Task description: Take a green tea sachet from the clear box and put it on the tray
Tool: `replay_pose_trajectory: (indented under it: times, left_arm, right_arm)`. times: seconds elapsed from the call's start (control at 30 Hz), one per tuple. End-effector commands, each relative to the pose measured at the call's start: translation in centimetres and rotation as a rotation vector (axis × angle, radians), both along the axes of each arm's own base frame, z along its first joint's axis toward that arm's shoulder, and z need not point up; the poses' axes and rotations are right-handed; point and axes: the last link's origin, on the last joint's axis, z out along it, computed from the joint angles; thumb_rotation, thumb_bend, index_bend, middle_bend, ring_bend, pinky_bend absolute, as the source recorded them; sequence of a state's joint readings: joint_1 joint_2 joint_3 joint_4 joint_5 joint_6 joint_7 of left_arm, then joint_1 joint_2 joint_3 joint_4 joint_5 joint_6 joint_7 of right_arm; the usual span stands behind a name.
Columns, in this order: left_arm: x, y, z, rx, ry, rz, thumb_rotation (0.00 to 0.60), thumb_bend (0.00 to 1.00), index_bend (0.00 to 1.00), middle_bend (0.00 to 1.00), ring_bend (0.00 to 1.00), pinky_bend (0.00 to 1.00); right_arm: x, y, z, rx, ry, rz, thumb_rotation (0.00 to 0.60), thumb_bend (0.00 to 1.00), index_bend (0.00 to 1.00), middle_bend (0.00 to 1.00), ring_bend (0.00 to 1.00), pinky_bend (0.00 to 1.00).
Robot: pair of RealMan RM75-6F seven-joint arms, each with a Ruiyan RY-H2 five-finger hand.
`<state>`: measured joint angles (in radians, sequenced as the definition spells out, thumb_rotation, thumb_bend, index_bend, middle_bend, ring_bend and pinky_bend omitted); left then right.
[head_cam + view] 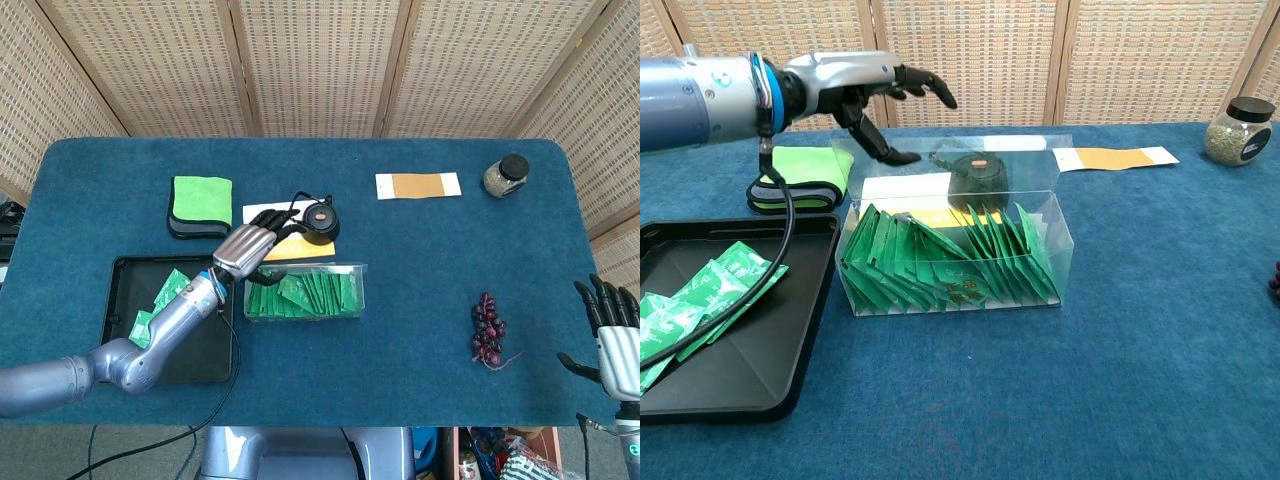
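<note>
Sachets of green tea (pixel 940 262) are standing on edge in a packed row inside the clear box (pixel 1052 262), which we are taking as our landmark on the blue worktop (pixel 420 270). We are holding the left hand (pixel 865 88) above the box's rear left corner; its fingers are spread apart and grasping nothing, and no sachet is touching it in either view. In the head view the same hand (pixel 245 247) is showing just over the box's left end, with the forearm reaching back across the black tray (pixel 118 268).

The tray is lying just beside the box, on its left. Several loose sachets (pixel 700 290) are already lying flat in the tray, on the side away from the box.

Directly behind the box, a small dark teapot (pixel 976 180) is sitting on a white and yellow card (pixel 300 250). Behind and to the left of the box, a folded green cloth (pixel 201 198) is resting on a dark pad. Behind and to the right of the box, a tan slip with white ends (pixel 418 185) is lying flat, and further right of it a jar with a black lid (pixel 506 176) is standing upright.

Well to the right of the box, a dark bunch of grapes (pixel 488 332) is lying on the worktop. We are keeping the right hand (pixel 612 335) beyond the grapes, at the worktop's right edge, fingers extended forward and apart, grasping nothing.
</note>
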<state>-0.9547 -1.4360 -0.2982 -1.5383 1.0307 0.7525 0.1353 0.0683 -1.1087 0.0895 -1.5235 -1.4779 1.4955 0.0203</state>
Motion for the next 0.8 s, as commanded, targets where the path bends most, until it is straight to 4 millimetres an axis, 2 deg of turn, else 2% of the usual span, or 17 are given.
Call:
replay_pose_trajectory:
  times: [0.03, 0.43, 0.67, 0.8]
  left_arm:
    - [0.3, 1.2, 0.6, 0.040, 0.001, 0.006, 0.600, 0.38, 0.17, 0.00, 0.00, 0.00]
    - [-0.6, 5.3, 1.0, 0.124, 0.074, 0.088, 0.600, 0.40, 0.17, 0.00, 0.00, 0.00]
    - [-1.6, 5.9, 0.2, 0.116, 0.074, 0.143, 0.600, 0.40, 0.17, 0.00, 0.00, 0.00]
    - [-1.6, 5.7, 0.6, 0.130, 0.052, 0.125, 0.600, 0.40, 0.17, 0.00, 0.00, 0.00]
  right_arm:
    - [-0.1, 0.0, 0.0, 0.002, -0.001, -0.003, 0.600, 0.00, 0.00, 0.00, 0.00, 0.00]
    - [-0.4, -0.3, -0.3, 0.013, 0.006, -0.018, 0.600, 0.00, 0.00, 0.00, 0.00, 0.00]
    - [-0.5, -0.4, -0.4, 0.016, 0.010, -0.027, 0.600, 0.00, 0.00, 0.00, 0.00, 0.00]
    - [-0.5, -0.4, -0.4, 0.014, 0.009, -0.028, 0.600, 0.00, 0.00, 0.00, 0.00, 0.00]
